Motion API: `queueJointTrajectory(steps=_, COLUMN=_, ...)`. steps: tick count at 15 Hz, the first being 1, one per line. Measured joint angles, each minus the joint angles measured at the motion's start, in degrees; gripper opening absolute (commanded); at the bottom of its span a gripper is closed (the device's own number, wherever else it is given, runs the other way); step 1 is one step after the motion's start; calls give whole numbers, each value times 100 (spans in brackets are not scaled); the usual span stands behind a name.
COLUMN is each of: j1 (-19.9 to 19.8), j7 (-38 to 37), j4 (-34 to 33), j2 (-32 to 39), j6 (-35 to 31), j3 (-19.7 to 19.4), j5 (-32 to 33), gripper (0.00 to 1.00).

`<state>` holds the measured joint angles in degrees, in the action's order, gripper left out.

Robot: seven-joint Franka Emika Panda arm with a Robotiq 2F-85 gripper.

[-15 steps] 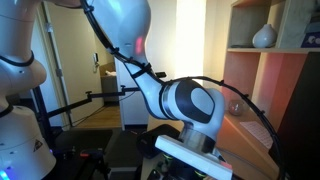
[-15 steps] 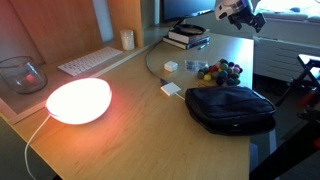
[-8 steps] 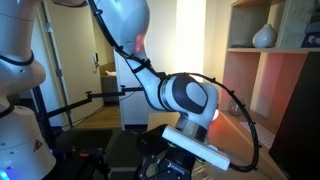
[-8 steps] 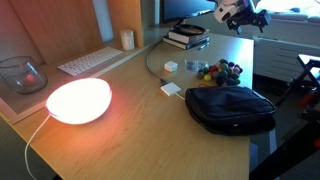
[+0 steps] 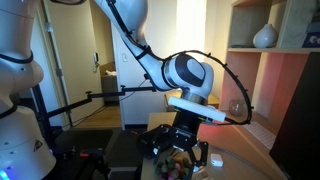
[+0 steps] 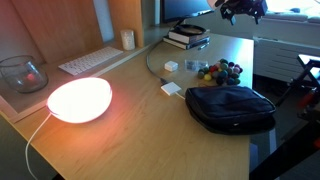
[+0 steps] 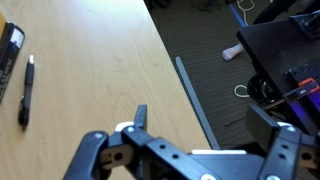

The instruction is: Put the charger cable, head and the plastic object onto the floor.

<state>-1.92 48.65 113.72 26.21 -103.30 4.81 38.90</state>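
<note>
While your gripper [image 6: 240, 8] hangs above the far end of the table [image 6: 120, 120], none of the task is done.
Jaws stand wide apart with nothing between them, as the wrist view shows; you hold no object. All three items lie on the tabletop, none on the floor [image 5: 92, 118]: the charger cable [image 6: 150, 62] curves along the wood, the head [image 6: 171, 67] sits just beside the plastic object [image 6: 218, 71], and a flat white piece [image 6: 172, 89] lies at the cable's near end, next to the black pouch [image 6: 232, 108]. At this size you cannot tell whether cable and head are joined. Judged remaining: three pick-ups and three drops over the table edge. Your first descent has not begun.
</note>
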Motion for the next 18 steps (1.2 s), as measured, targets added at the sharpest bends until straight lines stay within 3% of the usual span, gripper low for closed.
queueJointTrajectory(steps=8, j1=3, j7=145, j4=98, j2=-209, j6=-192, j3=10, j5=-24, gripper=100)
queueJointTrajectory(steps=13, j1=-11, j7=392, j4=9, j2=241, j6=-232, j3=-117, j5=-49, gripper=100)
queueJointTrajectory(steps=18, j1=25, j7=1153, j4=-103, j2=465, j6=-1132, j3=16, j5=118, gripper=100)
